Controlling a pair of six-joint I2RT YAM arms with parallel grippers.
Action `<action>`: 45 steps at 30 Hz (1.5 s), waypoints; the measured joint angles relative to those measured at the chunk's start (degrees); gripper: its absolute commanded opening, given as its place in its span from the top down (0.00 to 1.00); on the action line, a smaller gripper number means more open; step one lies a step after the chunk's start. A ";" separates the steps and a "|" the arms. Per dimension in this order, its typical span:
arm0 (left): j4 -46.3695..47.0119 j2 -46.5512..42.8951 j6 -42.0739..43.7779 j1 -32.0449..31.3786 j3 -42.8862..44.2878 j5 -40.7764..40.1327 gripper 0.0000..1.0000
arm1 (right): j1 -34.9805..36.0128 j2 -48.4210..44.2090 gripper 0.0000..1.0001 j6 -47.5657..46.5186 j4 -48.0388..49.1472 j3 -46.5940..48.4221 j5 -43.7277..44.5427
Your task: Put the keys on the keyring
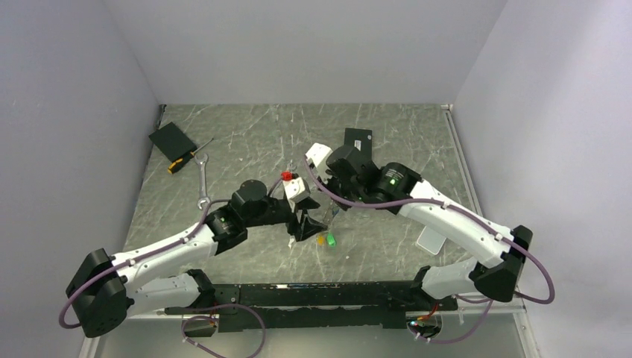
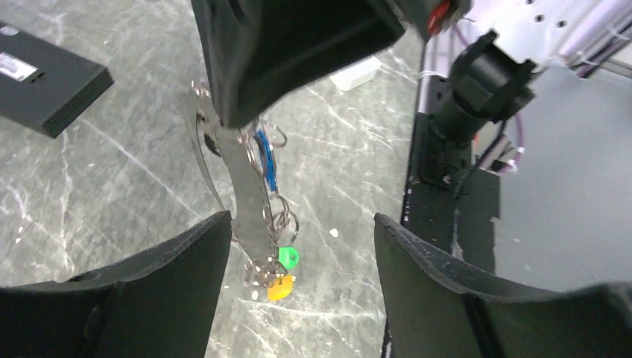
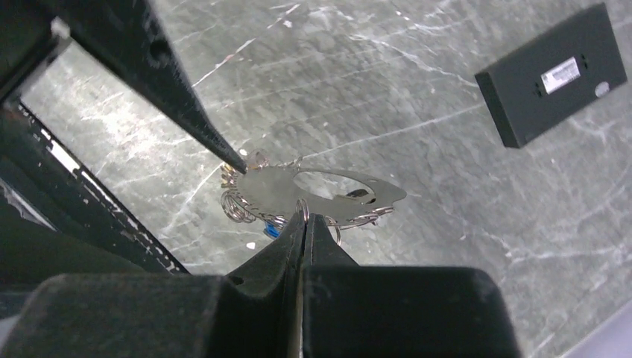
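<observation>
The right pincer (image 3: 306,224) is pressed together on a small ring at the near edge of the keyring (image 3: 298,190), whose flat silver bunch reaches away from its tips. The left pincer (image 2: 302,220) stands spread around that bunch, which lies close beside one finger and well off the other. Its long axis crosses the gap with the blue key strung along it nearest the right pincer, and green and orange lying apart on the table, so the left arm is likely nearer them. Only the right wrist view shows a left fingertip (image 3: 190,112) meeting the coiled edge.
</observation>
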 measured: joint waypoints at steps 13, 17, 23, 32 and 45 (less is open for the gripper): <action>13.92 9.31 6.19 -6.14 -2.89 -19.80 0.42 | -7.58 8.28 1.00 10.97 -12.79 12.48 -0.74; 14.99 12.37 8.85 -9.92 -2.40 -22.84 0.44 | -8.68 8.57 1.00 13.27 -14.47 13.07 -1.84; 19.12 14.91 12.50 -16.50 -0.66 -30.45 0.33 | -11.91 9.66 1.00 18.32 -16.00 14.32 -1.75; 16.74 13.99 17.68 -18.40 2.10 -37.83 0.13 | -12.81 10.03 1.00 22.88 -16.35 14.32 -3.52; 17.44 12.31 23.54 -17.86 4.83 -42.47 0.19 | -12.81 9.38 1.00 23.74 -15.41 14.29 -8.00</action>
